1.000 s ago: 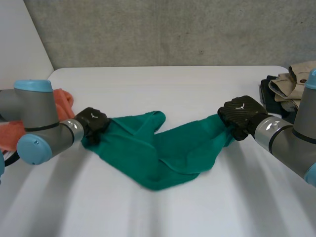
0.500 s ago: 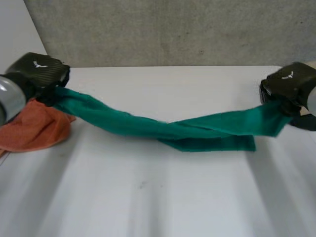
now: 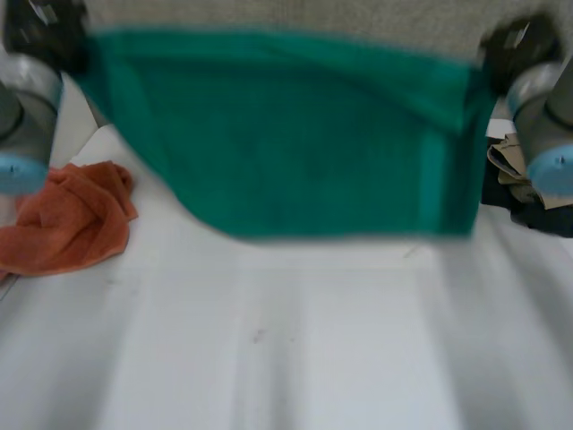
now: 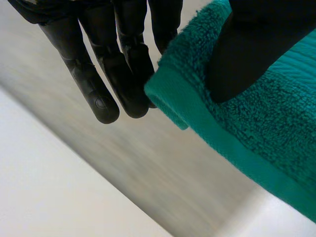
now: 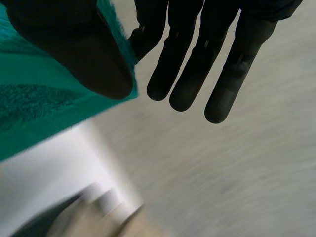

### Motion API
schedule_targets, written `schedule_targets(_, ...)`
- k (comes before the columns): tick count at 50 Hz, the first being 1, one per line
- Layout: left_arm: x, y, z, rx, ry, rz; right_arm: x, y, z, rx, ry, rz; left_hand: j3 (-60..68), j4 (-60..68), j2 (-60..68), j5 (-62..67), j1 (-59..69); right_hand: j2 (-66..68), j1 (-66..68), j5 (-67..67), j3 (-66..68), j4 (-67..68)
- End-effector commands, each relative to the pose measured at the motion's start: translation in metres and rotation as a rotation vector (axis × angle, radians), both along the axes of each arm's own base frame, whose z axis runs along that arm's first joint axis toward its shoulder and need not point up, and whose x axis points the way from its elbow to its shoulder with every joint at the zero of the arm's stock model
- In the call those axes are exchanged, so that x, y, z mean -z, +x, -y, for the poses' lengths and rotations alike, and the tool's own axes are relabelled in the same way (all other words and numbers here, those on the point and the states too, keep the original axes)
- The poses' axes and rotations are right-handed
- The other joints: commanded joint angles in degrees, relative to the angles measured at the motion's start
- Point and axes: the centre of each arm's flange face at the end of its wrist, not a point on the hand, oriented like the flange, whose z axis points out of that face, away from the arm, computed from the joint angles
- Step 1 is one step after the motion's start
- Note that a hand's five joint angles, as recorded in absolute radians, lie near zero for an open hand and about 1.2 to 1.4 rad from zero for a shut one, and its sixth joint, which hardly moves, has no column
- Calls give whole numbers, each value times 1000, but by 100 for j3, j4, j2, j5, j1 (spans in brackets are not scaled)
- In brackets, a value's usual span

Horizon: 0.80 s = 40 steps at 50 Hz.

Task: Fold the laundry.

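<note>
Green terry towel (image 3: 286,134) is up in the air, spread wide btwn both hands, spanning approx 10 to 2 o'clock in head view. My left hand (image 3: 40,31) sits at 10 o'clock on the towel's upper left corner, and the right hand (image 3: 519,40) at 2 o'clock is on the upper right corner. Towel hangs as a flat sheet in front of the grey wall (image 3: 269,13). Its lower edge is blurred at centre, so I can't tell if it touches the white table (image 3: 286,358). Lower left corner of the sheet looks cut off on a slant; a darker band runs down its right side. Left wrist cam: thumb (image 4: 256,44) is pressed onto the hemmed corner, pinching the cloth from the palm side w/ the corner tip poking out just past it. The other fingers (image 4: 98,84) are straight and bare beside that corner. Right wrist cam is the same pic: thumb (image 5: 74,49) clamps the towel edge, remaining fingers (image 5: 197,74) are straight w/ no cloth on them. So both hands have a thumb pinch on the towel. Orange cloth (image 3: 67,219) lies crumpled on the table at 9 o'clock, under the left arm. Pile of beige and dark clothes (image 3: 515,170) sits at 3 o'clock, partly behind the right arm.
</note>
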Motion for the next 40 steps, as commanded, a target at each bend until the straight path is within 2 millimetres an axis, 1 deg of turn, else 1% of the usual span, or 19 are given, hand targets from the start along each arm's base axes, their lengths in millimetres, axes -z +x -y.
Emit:
schedule_targets(1,-65,-1,-6,76,-271,-203,-70,-2,-1,-86,-404,198,1180,1125,1159,1400,1442,1283,1641,1346,1198,1148)
schedule_targets(5,-47,-5,-11,106,-197,-188,-48,1,-6,-132,-327,161,1180,1125,1159,1400,1442,1283,1641,1346,1198,1148)
schedule_targets(6,-35,-3,-12,104,-160,-180,-38,2,-7,-145,-288,150,1180,1125,1159,1400,1442,1283,1641,1346,1198,1148)
schedule_targets(9,-13,-1,-12,100,-96,-170,-17,2,-8,-152,-212,132,1180,1125,1159,1400,1442,1283,1641,1346,1198,1148)
schedule_targets(10,5,0,-13,96,-44,-158,0,3,-8,-153,-149,120,1180,1125,1159,1400,1442,1283,1641,1346,1198,1148)
schedule_targets(13,36,-2,-18,100,43,-146,29,3,-8,-161,-43,100,1180,1125,1159,1400,1442,1283,1641,1346,1198,1148)
schedule_targets(14,58,-4,-23,103,109,-135,48,3,-10,-171,30,88,1180,1125,1159,1400,1442,1283,1641,1346,1198,1148)
schedule_targets(17,96,-7,-33,117,217,-113,83,4,-13,-187,151,68,1180,1125,1159,1400,1442,1283,1641,1346,1198,1148)
schedule_targets(18,122,-9,-41,127,287,-91,105,4,-17,-194,232,55,1180,1125,1159,1400,1442,1283,1641,1346,1198,1148)
schedule_targets(20,147,-9,-49,130,348,-68,128,3,-22,-198,317,39,1180,1125,1159,1400,1442,1283,1641,1346,1198,1148)
schedule_targets(21,170,-9,-56,132,402,-42,147,3,-26,-194,387,17,1180,1125,1159,1400,1442,1283,1641,1346,1198,1148)
schedule_targets(24,195,-6,-67,124,468,-3,168,0,-30,-182,471,-20,1180,1125,1159,1400,1442,1283,1641,1346,1198,1148)
schedule_targets(25,207,-4,-73,116,507,23,178,-5,-32,-165,519,-40,1180,1125,1159,1400,1442,1283,1641,1346,1198,1148)
schedule_targets(28,214,0,-88,111,560,74,181,-13,-36,-138,578,-50,1180,1125,1159,1400,1442,1283,1641,1346,1198,1148)
schedule_targets(29,215,0,-91,111,571,86,181,-15,-36,-131,584,-45,916,860,894,1135,1177,1014,1373,1077,929,880)
schedule_targets(30,214,0,-94,110,578,96,179,-16,-36,-128,587,-39,497,441,475,716,758,395,754,458,310,261)
schedule_targets(31,211,1,-100,111,591,121,175,-17,-35,-119,582,-23,-407,-462,-429,-187,-145,-1010,-651,-947,-1095,-1144)
schedule_targets(35,196,2,-111,105,595,159,162,-19,-36,-108,563,19,-3703,-3759,-3725,-3483,-3441,-3709,-3351,-3646,-3794,-3844)
schedule_targets(40,172,4,-120,108,584,159,142,-25,-39,-92,529,48,-4502,-4558,-4524,-4283,-4241,-4388,-4029,-4325,-4473,-4522)
